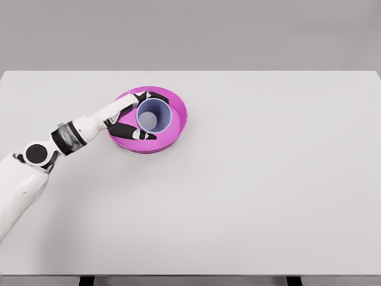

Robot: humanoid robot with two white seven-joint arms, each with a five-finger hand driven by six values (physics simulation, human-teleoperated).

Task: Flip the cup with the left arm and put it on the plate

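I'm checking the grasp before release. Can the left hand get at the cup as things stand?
Yes, it looks so: the left hand is already at the cup, which it holds mouth-up over the plate, with fingers on either side of it and nothing between.

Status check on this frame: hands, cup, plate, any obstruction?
Left hand wrapped around cup, fingers either side. Cup upright, mouth up, over magenta plate. Right arm out of view. Nothing else on table.
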